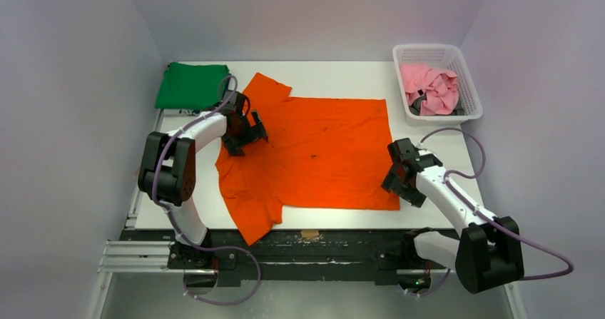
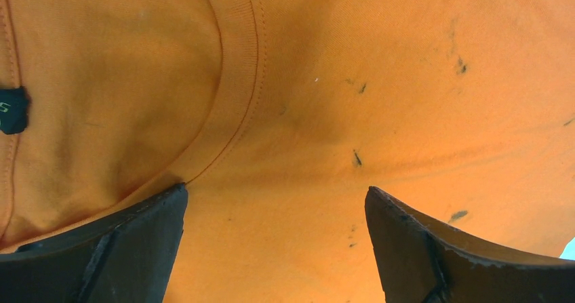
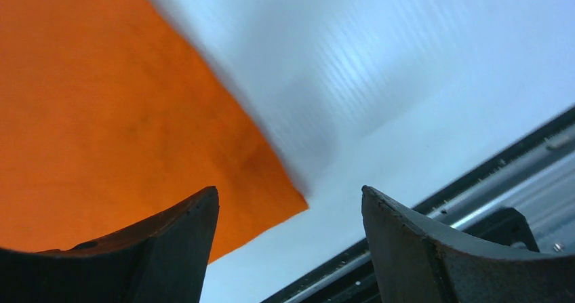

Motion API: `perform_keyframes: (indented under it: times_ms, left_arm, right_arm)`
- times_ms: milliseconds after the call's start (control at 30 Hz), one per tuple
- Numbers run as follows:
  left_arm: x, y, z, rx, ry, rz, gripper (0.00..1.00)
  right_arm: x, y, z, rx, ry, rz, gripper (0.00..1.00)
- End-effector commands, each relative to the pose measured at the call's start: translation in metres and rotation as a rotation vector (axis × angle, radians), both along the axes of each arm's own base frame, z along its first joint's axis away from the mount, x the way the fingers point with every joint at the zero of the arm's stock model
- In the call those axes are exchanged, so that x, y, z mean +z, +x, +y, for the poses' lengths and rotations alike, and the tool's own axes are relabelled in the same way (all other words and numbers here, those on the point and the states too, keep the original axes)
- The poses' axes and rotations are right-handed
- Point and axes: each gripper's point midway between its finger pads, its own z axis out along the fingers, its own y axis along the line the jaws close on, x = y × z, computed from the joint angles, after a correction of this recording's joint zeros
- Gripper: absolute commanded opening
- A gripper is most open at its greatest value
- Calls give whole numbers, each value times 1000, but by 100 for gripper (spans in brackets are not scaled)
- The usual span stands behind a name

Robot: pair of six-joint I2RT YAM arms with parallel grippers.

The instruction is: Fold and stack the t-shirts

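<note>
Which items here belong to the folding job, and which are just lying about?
Job:
orange t-shirt, spread out
green t-shirt, folded, far left
pink t-shirt, crumpled, far right

Lying about:
white basket
small brown scrap, front centre

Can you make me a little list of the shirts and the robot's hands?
orange shirt: spread out on the table
green shirt: folded, far left corner
pink shirt: crumpled in the basket, far right
left gripper: open, over the orange collar
right gripper: open, at the orange shirt's near right corner
</note>
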Motion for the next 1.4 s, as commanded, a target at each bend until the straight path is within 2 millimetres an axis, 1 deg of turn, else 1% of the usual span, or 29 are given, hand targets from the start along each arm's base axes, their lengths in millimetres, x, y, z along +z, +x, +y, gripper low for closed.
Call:
perform_keyframes:
  times_ms: [0, 33, 100, 200, 267, 333, 433, 467, 567, 633, 700, 800, 900, 967, 1033, 1100, 1200, 1267, 1367]
  left_arm:
    - [43, 19, 0, -29, -15, -119, 100]
    - [49, 21, 1, -28, -7, -128, 100]
    - [57, 23, 6, -26, 24, -139, 100]
    - [63, 28, 12, -35, 78, -137, 100]
    - [64, 31, 12, -59, 104, -117, 100]
    - [60, 35, 12, -78, 156, -81, 100]
    - [48, 41, 9, -94, 178, -13, 100]
    - [45, 43, 6, -102, 169, 6, 100]
    - [33, 55, -8, -128, 120, 49, 100]
    - [28, 64, -17, -139, 87, 64, 100]
    - [21, 81, -28, -150, 41, 52, 100]
    - [13, 95, -39, -149, -24, 84, 100]
    - [6, 109, -50, -151, -86, 103, 100]
    - [2, 119, -55, -146, -132, 111, 100]
    - [0, 131, -60, -132, -201, 112, 100]
    - [-1, 145, -66, -116, -276, 102, 100]
    - [1, 169, -72, -94, -332, 51, 100]
    - [3, 190, -79, -64, -398, 7, 100]
    - [7, 221, -88, -34, -510, -70, 100]
  right_arm:
    - [49, 72, 37, 157, 158, -301, 76]
    - [59, 88, 45, 203, 185, -362, 76]
    - [74, 113, 56, 282, 200, -437, 76]
    - [78, 144, 68, 330, 215, -435, 77]
    - [74, 167, 79, 357, 236, -423, 77]
    - [69, 190, 90, 384, 256, -423, 77]
    - [56, 222, 97, 396, 242, -402, 77]
    - [44, 230, 99, 395, 238, -370, 77]
    - [24, 252, 104, 399, 237, -325, 78]
    - [10, 261, 104, 390, 224, -284, 78]
    - [0, 270, 103, 373, 208, -270, 77]
    - [-9, 282, 104, 343, 217, -280, 78]
    - [-23, 290, 104, 316, 240, -254, 77]
    - [-31, 295, 99, 299, 242, -233, 78]
    - [-35, 301, 93, 281, 239, -226, 78]
    - [-34, 307, 86, 255, 242, -243, 78]
    - [-32, 319, 75, 224, 248, -264, 77]
    - [-31, 327, 72, 220, 248, -269, 78]
    - [-31, 337, 75, 251, 268, -273, 78]
